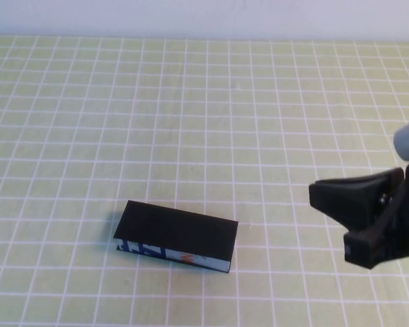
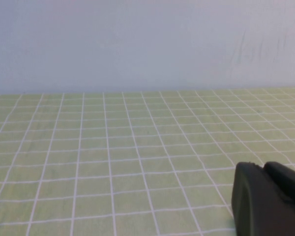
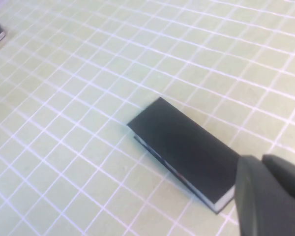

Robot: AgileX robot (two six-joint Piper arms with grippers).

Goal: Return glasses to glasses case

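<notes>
— one case on the table (image 1: 68, 102), that's all i can spot. the glasses case (image 1: 176, 236) lies with its lid down flat, and no glasses show anywhere, so my guess is they're already inside.

— where's it sit from the working arm?

— the right gripper (image 1: 362, 219) hangs off to the case's right, well apart from it, and the case lies to that gripper's left and a touch nearer the robot. its fingers are pressed together, nothing between them.

— and how does the case run?

— long axis goes across the table, side to side, slightly skewed, printed edge facing the robot. the near short end points roughly toward the right gripper.

— the other arm?

— the left gripper (image 2: 268, 199) only shows as a dark bit in its own wrist view, facing bare table; it's shut, with nothing in it. the right one looks the nearer.
</notes>
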